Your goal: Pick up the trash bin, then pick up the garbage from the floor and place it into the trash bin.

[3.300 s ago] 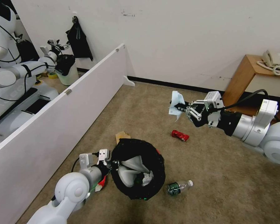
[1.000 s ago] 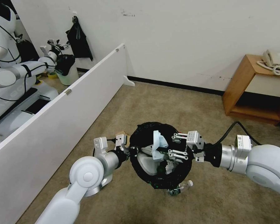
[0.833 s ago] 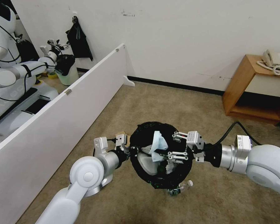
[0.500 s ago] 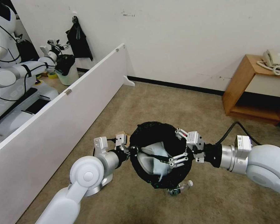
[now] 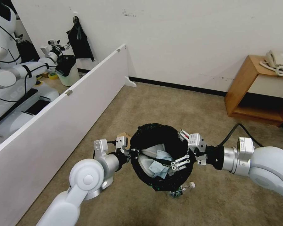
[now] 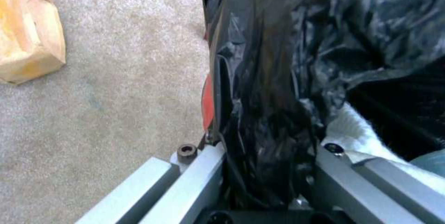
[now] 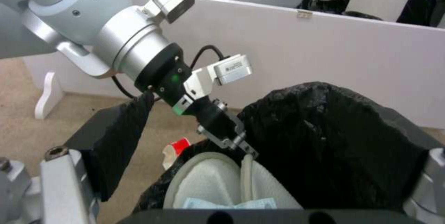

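1. Trash bin [image 5: 166, 138], lined with a crinkly black bag, hangs above the carpet between my two arms; a sliver of something red shows beside the liner on my left wrist view.
2. My left gripper [image 5: 131, 153] is clamped on the bin's near-left rim, one finger [image 6: 204, 179] outside the liner and the other inside, pinching the bunched plastic.
3. My right gripper [image 5: 181, 147] sits over the bin's right rim with its fingers spread wide and nothing between them.
4. I see the light blue cloth [image 5: 158, 161] lying loose inside the bin, on top of the white slippers [image 5: 147, 157]; on my right wrist view its edge [image 7: 232, 203] rests against the slipper soles.
5. A clear bottle with a green label [image 5: 180, 191] lies on the carpet just below the bin, partly hidden by it; I can't read the label.
6. A tan paper bag [image 6: 27, 33] lies on the carpet beside the bin on my left, and a red-and-white scrap [image 7: 176, 149] lies on the floor by the bin's outer wall.
7. A white partition board [image 5: 63, 103] runs along my left, with a second robot [image 5: 9, 75] beyond it; the lettering on that robot's base is too partial to read.
8. A wooden side table [image 5: 258, 91] carrying a white telephone [image 5: 278, 61] stands at the far right wall.
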{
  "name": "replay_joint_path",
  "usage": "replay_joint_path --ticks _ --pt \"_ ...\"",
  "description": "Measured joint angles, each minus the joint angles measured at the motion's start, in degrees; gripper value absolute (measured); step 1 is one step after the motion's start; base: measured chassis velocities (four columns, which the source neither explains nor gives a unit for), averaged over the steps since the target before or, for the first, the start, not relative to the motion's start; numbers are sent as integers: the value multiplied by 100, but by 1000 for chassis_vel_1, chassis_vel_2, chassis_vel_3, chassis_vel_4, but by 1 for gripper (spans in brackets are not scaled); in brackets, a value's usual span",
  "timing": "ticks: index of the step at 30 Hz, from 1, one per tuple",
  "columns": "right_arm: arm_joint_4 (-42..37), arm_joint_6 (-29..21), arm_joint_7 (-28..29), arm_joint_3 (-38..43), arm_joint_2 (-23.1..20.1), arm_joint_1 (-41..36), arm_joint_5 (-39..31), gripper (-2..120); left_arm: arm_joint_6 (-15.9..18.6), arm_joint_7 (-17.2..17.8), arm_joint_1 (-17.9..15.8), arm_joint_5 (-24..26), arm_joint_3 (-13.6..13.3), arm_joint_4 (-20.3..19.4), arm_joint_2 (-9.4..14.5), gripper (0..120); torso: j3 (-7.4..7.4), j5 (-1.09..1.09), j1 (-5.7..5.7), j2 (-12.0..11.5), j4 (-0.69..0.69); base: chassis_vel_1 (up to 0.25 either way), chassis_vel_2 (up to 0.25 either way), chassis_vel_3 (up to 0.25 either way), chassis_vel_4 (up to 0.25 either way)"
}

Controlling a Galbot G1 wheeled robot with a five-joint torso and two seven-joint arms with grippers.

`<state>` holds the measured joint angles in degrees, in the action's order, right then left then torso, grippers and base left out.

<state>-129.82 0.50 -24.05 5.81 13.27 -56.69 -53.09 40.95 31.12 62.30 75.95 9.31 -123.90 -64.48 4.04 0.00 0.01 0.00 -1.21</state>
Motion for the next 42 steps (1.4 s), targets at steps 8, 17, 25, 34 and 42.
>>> replay_joint_path --ticks 8,17,25,34,42 --pt "5 5 62 38 28 37 -30 95 9 -20 153 -115 103 -22 3 0 0 0 0 0 -1 0 0 0 0" --pt "117 60 72 114 65 57 -46 95 15 -215 850 -752 526 -125 30 0 0 0 0 0 1 0 0 0 0" --pt "314 61 57 131 100 40 -7 95 -15 -381 1268 -1446 793 -140 -44 0 0 0 0 0 0 0 0 0 0" --pt "890 73 -305 100 71 -41 136 95 -68 -383 1533 -2299 891 43 -210 0 0 0 0 0 -1 0 0 0 0" --pt "1598 -227 -803 -134 -5 -85 280 98 -145 -383 1857 -2838 1087 127 -404 0 0 1 0 0 0 0 0 0 0"
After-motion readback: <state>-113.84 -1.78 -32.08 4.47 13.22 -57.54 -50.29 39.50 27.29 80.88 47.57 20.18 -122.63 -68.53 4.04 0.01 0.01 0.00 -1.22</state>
